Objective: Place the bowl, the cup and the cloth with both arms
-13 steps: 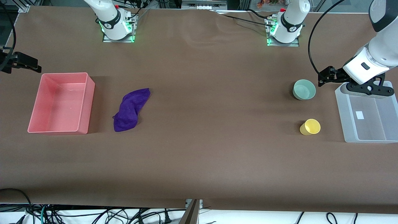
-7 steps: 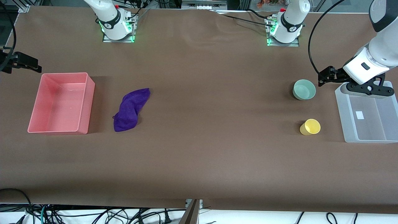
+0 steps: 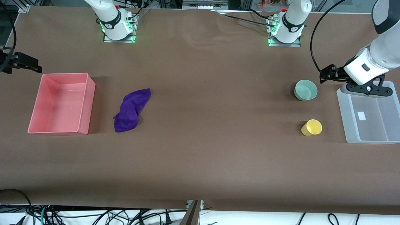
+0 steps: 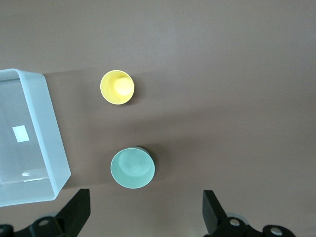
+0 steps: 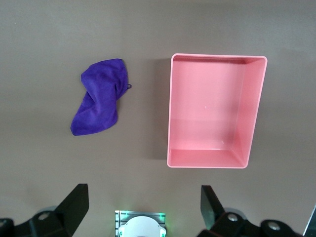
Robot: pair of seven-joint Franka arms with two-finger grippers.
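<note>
The mint-green bowl stands upright on the brown table toward the left arm's end; it also shows in the left wrist view. The yellow cup stands nearer the front camera than the bowl and shows in the left wrist view too. The purple cloth lies crumpled beside the pink bin, also in the right wrist view. My left gripper hangs open and empty, high over the table by the bowl and the clear bin. My right gripper is open and empty, high above the pink bin's end.
An empty pink bin sits at the right arm's end, also in the right wrist view. An empty clear plastic bin sits at the left arm's end. The right arm's hand juts in beside the pink bin.
My left hand has shifted slightly toward the arms' bases. The bowl, cup and cloth have not moved.
</note>
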